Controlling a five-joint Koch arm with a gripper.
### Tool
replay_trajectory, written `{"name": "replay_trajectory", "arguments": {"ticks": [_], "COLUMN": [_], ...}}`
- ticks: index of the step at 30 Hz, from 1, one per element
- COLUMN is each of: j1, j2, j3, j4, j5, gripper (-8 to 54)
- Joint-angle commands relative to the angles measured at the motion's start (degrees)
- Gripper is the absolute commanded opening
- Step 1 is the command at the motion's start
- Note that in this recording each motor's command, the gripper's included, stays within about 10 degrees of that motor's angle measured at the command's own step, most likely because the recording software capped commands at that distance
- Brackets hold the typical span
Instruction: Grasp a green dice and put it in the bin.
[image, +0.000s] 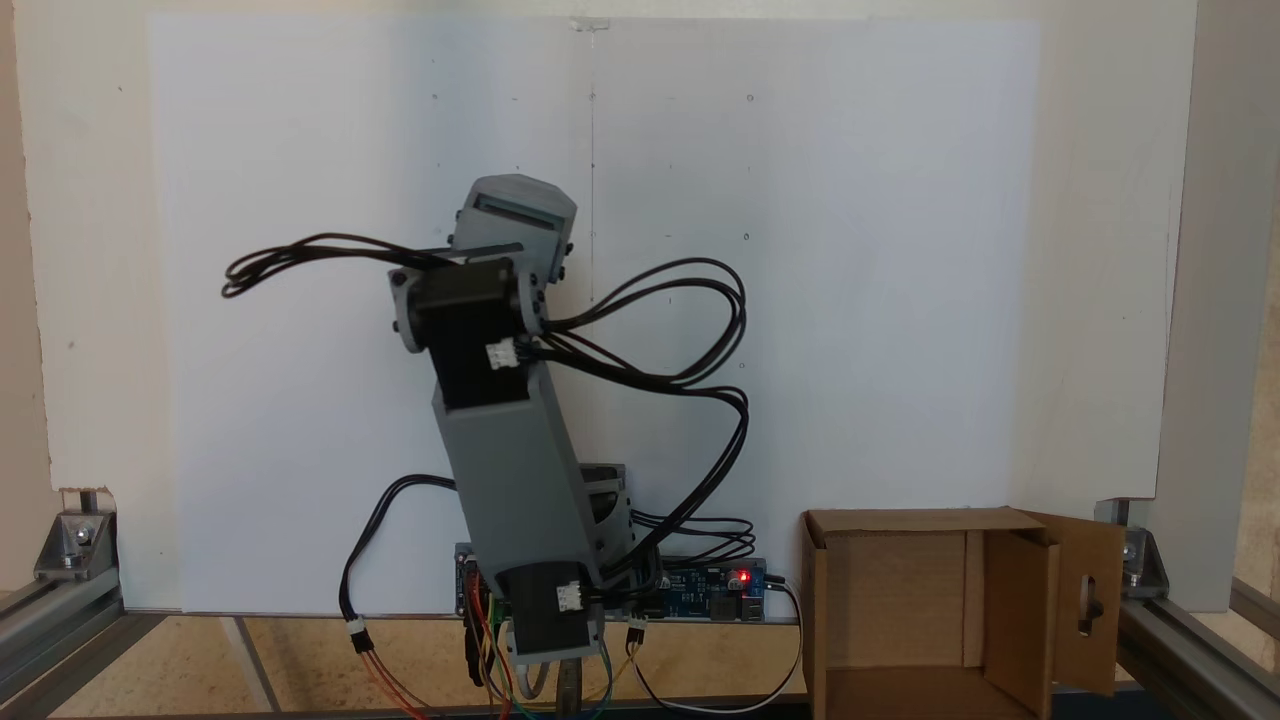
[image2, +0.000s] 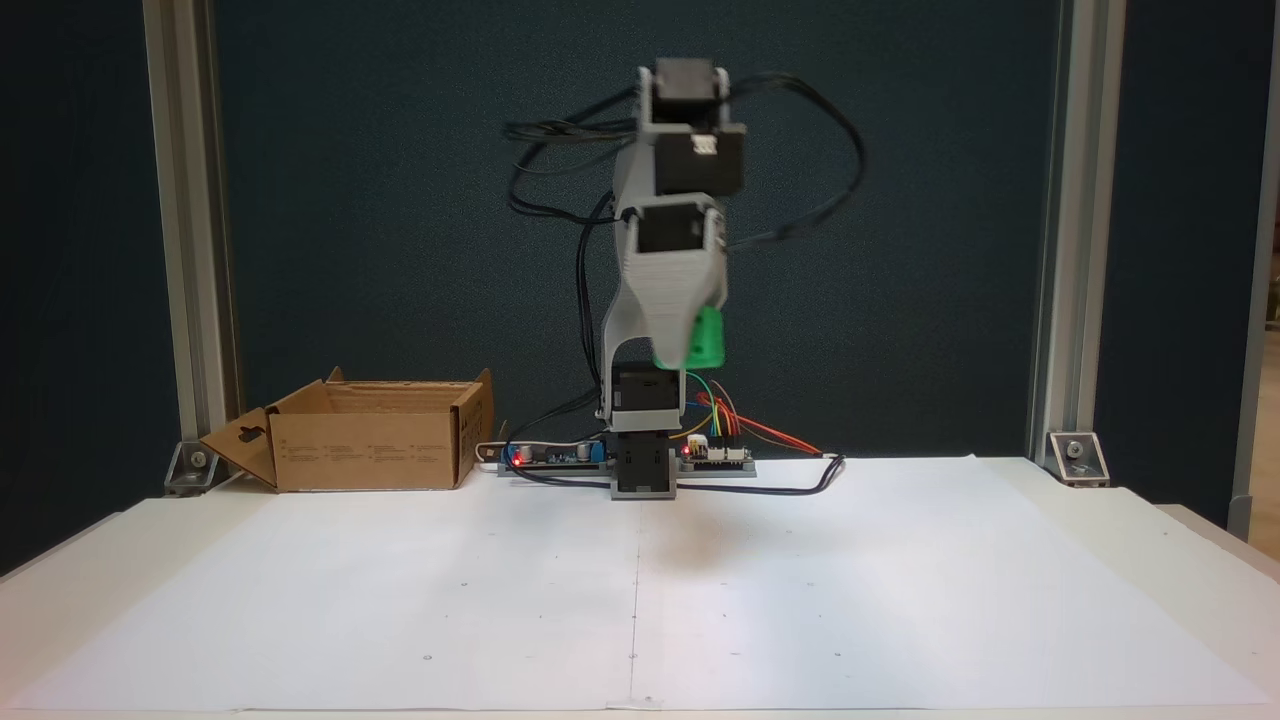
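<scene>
You have the green dice held in the fingers high above the desk; next, swing toward the bin and release over its opening.

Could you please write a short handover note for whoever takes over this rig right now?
End effector: raised well above the white paper sheet, shut on the small bright green plastic dice.
Brown corrugated cardboard bin: open, beside the arm's base, at the left in the front fixed view; its inside looks empty in the other fixed view.
Done: dice grasped and lifted.
Left: swing over the bin and release.
</scene>
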Motion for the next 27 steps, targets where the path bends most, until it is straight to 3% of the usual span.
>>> {"name": "replay_trajectory", "arguments": {"ticks": [1,20,27], "j1": [4.5,74.9,93.4], "j2": [1.8,1.5,1.5], "j3": [-2.6,-2.6,-2.5], "j4": [10.0,1.3,0.4], "j5": [0.8,-35.7,-48.6], "gripper": [11.5,11.5,11.5]}}
